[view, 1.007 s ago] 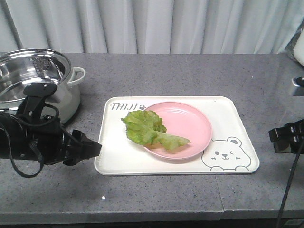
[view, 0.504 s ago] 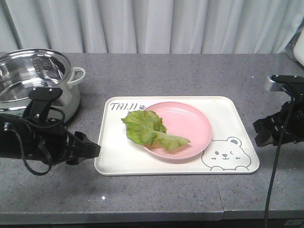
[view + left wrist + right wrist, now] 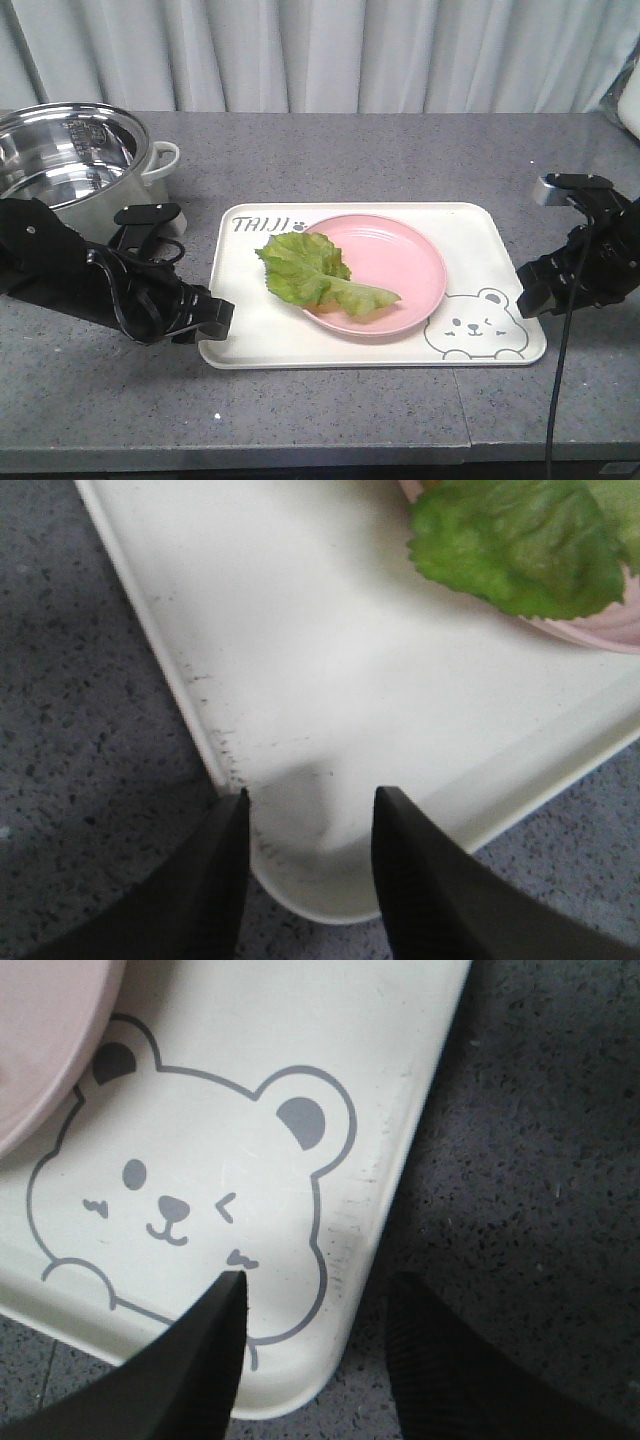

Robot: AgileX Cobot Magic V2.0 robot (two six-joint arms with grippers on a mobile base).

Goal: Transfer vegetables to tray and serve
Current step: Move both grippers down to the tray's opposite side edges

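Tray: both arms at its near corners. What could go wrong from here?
1. The open left gripper and right gripper straddle only near corners of the tray; lifting there may tilt it, sliding the loose pink plate.
2. The lettuce overhangs the plate's rim and could slip off.

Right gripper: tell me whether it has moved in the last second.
Yes. The right gripper has moved left, from the picture's right edge to the near right corner of the tray, which stayed put.
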